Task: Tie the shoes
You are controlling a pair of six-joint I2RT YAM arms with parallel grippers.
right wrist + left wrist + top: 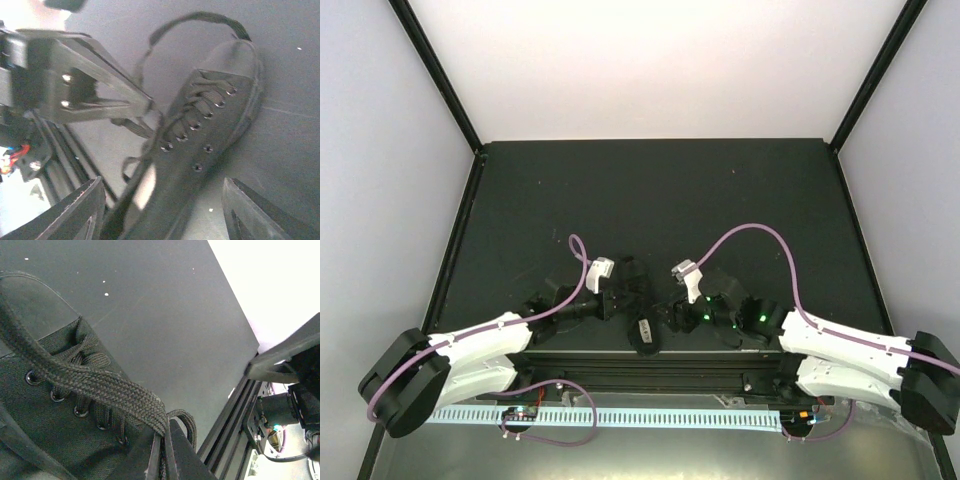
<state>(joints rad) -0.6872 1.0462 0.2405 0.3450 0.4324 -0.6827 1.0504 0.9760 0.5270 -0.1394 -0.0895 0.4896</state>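
dark matte tabletop (pixel 650 190) fills the enclosure, with pale walls and black corner posts around it. one small narrow black canvas shoe (pixel 638 300) lies near the table's near edge, about midway between the two arms. its small pale patch (pixel 645 333) sits at the end closest to the arm bases.

left gripper (pixel 161 450) comes at the shoe from the left side. its two dark fingers (pixel 145 455) are pressed together on a flat, woven black lace (pixel 90 385), which runs slack from the pinch diagonally across the eyelets (pixel 56 397) and away over the shoe's upper. in the right wrist view the same lace end meets the tip of that gripper (pixel 145 102), and a loose loop of lace (pixel 200 20) arcs out on the table beyond the toe.

right gripper (pixel 162 182) hangs above the shoe's other side with its fingers (pixel 75 210) spread wide. the heel half of the shoe shows in the gap between them, and nothing is gripped. green lights glow on the right arm's wrist (pixel 762 320).
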